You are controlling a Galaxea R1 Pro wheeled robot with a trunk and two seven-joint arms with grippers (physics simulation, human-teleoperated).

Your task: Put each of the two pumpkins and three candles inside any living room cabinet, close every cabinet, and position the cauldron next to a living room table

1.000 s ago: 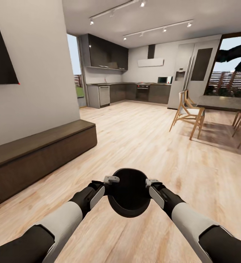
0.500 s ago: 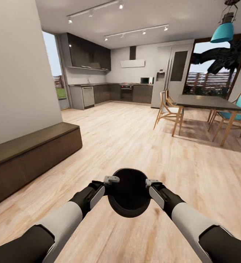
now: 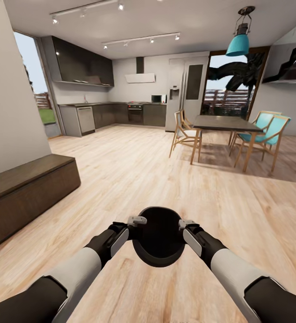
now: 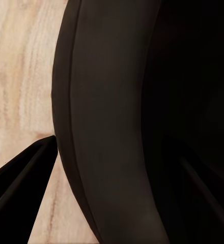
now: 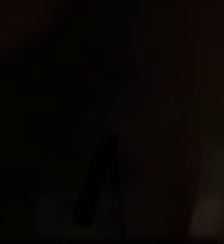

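Cauldron held upright — mouth up — between both tools.

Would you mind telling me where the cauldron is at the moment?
In the head view the cauldron is low and central, carried above the wooden floor between the left gripper and the right gripper, each at its rim.

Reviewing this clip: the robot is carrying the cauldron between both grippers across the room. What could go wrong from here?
1. The cauldron hangs off the floor, held at its rim by the left gripper and right gripper on opposite sides; if either arm drifts outward, it may drop.
2. The cabinet lies close on the left; a turning base could clip it.
3. The pot blocks both wrist views, so placement relies on the head view.
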